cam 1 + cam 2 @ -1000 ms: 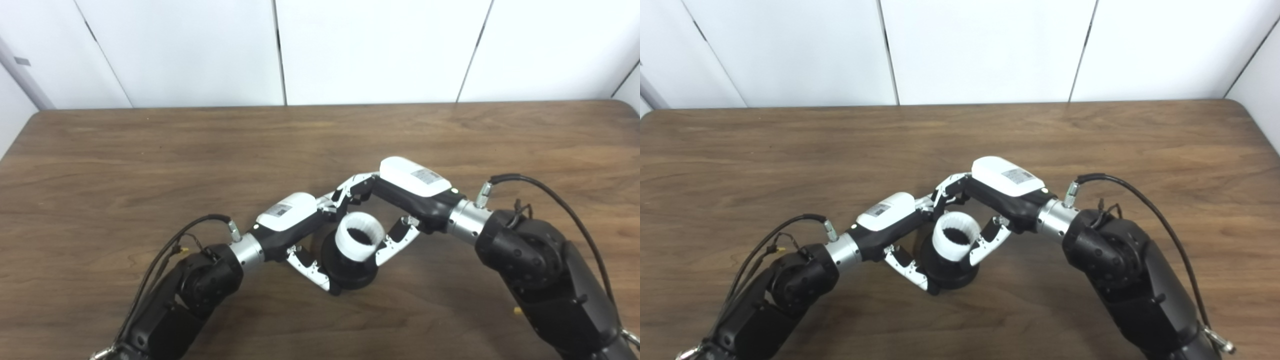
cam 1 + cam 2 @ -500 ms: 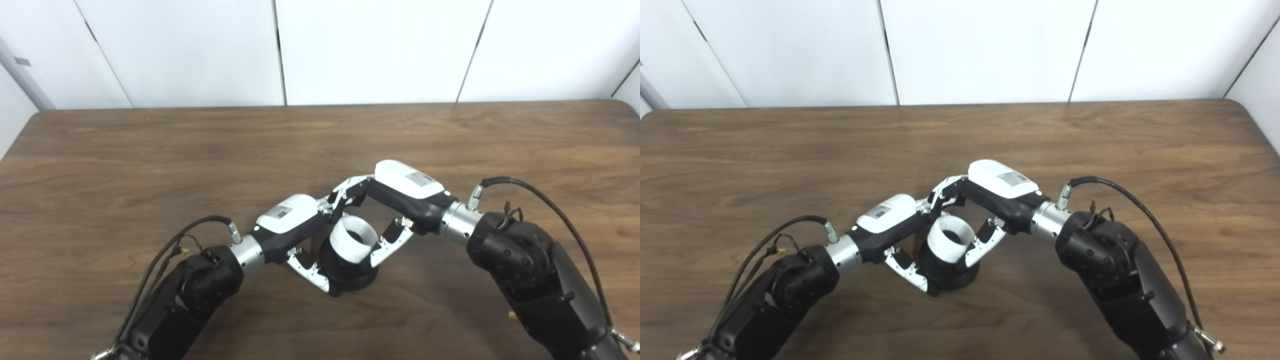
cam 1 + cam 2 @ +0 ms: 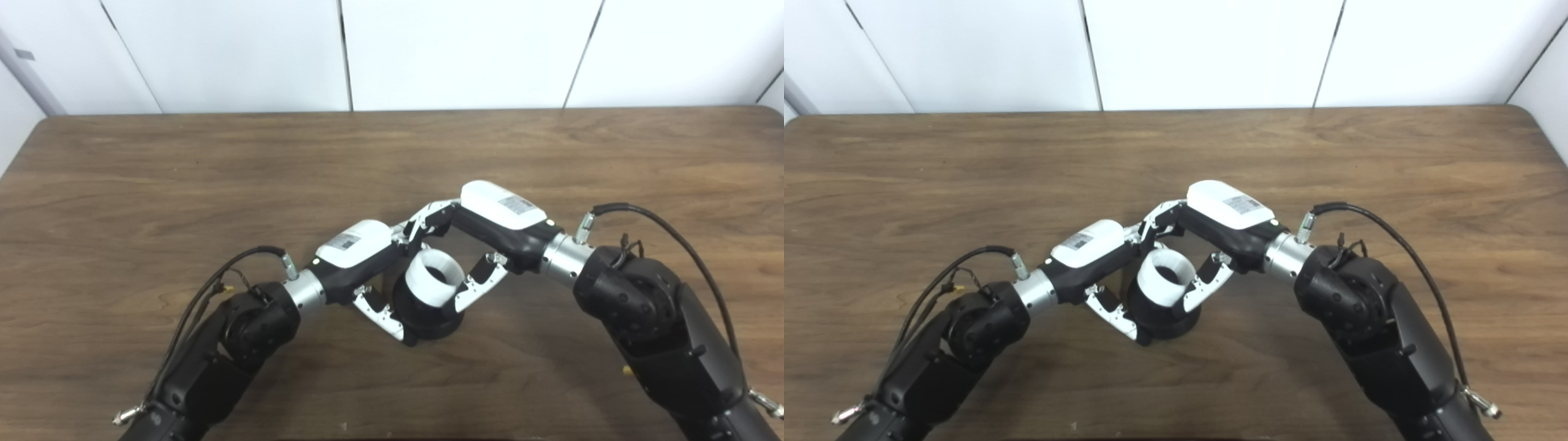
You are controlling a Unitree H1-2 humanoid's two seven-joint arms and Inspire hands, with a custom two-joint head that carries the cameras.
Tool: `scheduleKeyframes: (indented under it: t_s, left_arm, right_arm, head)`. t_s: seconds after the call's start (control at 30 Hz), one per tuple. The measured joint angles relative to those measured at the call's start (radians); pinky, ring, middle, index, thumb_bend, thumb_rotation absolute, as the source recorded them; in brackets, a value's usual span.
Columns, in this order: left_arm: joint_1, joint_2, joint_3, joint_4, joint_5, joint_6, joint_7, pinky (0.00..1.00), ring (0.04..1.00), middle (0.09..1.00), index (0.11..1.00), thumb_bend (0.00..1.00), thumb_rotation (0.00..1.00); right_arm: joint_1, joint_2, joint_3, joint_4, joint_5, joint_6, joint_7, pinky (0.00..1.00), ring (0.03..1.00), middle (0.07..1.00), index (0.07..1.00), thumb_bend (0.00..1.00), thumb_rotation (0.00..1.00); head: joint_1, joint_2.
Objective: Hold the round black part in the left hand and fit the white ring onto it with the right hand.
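Items counted on one wooden tabletop (image 3: 184, 171):

- Round black part (image 3: 429, 315): one is counted.
- White ring (image 3: 433, 283): one is counted, held at the black part by the right hand.
- Hands: two are counted, a left hand (image 3: 367, 269) and a right hand (image 3: 484, 239), each on one arm.
- Black cables: two are counted, one looped at the left wrist (image 3: 233, 275) and one arched at the right wrist (image 3: 667, 229).
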Motion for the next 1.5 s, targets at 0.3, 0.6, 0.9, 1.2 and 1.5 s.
scheduleKeyframes:
  t_s: [0.3,0.6,0.9,1.2,1.5]
  left_arm:
    - [0.000,-0.001,0.000,-0.001,-0.007,0.001,0.000,0.88,0.998,0.960,0.488,0.52,0.08]
    - [0.005,-0.001,-0.002,0.000,-0.018,0.002,0.000,0.89,1.000,0.961,0.488,0.52,0.08]
    - [0.005,-0.001,-0.002,0.000,-0.016,0.001,0.000,0.88,0.992,0.957,0.488,0.52,0.08]
    - [0.006,0.001,-0.002,0.000,-0.017,0.002,0.000,0.86,0.998,0.964,0.487,0.52,0.08]
    - [0.000,0.000,0.001,-0.002,-0.018,0.008,-0.001,0.88,1.000,0.956,0.488,0.52,0.08]
  right_arm:
    - [-0.016,-0.028,0.046,-0.076,-0.066,-0.001,0.050,0.66,0.735,0.745,0.483,0.51,0.14]
    - [-0.027,-0.030,0.069,-0.099,-0.088,-0.002,0.077,0.66,0.733,0.737,0.482,0.52,0.14]
    - [-0.029,-0.029,0.070,-0.098,-0.094,-0.001,0.081,0.68,0.744,0.740,0.483,0.52,0.14]
    - [-0.022,-0.029,0.065,-0.066,-0.085,-0.033,0.044,0.66,0.728,0.736,0.483,0.52,0.14]
    - [-0.018,-0.030,0.049,-0.054,-0.074,-0.038,0.034,0.65,0.728,0.772,0.498,0.52,0.16]
  head:
    - [-0.012,0.003]
    - [-0.009,0.005]
    - [-0.009,0.009]
    - [-0.008,0.011]
    - [-0.009,0.012]
